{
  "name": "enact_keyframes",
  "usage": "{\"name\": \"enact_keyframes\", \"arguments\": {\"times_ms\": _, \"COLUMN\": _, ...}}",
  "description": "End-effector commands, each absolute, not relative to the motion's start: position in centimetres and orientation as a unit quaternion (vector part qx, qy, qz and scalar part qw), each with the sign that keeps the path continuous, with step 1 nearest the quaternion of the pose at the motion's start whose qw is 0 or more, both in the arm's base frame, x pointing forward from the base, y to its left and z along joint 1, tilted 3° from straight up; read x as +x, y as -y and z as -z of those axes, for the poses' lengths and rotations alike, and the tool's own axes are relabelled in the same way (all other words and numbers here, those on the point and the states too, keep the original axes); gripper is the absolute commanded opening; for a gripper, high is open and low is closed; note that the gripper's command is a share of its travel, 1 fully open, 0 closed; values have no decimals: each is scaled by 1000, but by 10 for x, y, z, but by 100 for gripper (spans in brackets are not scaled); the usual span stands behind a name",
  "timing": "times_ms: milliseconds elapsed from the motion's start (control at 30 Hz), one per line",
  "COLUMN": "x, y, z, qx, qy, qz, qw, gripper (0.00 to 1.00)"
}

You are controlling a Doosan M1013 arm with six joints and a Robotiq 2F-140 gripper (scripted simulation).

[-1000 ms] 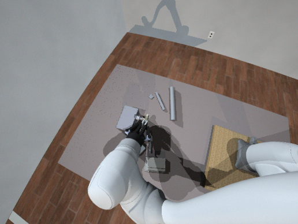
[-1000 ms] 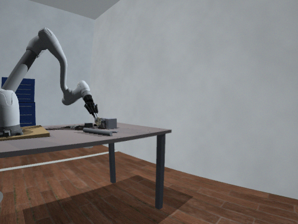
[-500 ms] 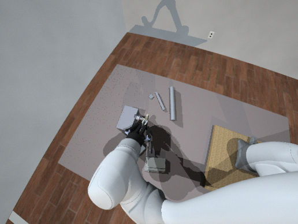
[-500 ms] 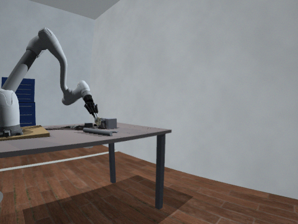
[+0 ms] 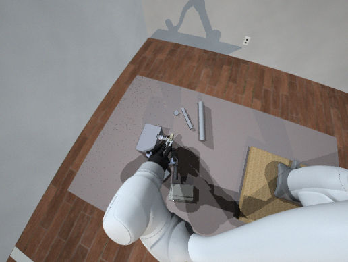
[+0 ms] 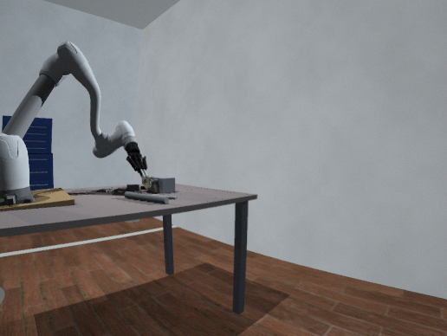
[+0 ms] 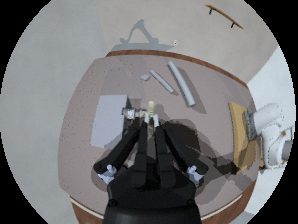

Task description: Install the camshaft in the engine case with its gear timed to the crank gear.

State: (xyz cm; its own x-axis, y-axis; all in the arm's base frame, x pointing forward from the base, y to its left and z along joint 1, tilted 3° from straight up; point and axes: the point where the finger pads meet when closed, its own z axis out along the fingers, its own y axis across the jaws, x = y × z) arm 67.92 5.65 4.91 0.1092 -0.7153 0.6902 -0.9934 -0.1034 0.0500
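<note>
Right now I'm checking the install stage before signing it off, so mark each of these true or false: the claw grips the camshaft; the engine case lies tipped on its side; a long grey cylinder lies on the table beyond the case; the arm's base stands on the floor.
1. The claw grips the camshaft. True: its fingers are shut on it beside the engine case.
2. The engine case lies tipped on its side. False: it stands upright on the table.
3. A long grey cylinder lies on the table beyond the case. True.
4. The arm's base stands on the floor. False: it stands on a wooden board on the table.
</note>
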Motion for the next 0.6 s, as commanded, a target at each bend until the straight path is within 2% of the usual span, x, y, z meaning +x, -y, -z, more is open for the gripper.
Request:
{"name": "enact_keyframes", "arguments": {"times_ms": 0, "x": 679, "y": -56, "z": -49, "qx": 695, "qy": 614, "qz": -261, "qw": 266, "gripper": 5}}
{"name": "enact_keyframes", "arguments": {"times_ms": 567, "x": 683, "y": -57, "z": -49, "qx": 695, "qy": 614, "qz": -261, "qw": 266, "gripper": 5}}
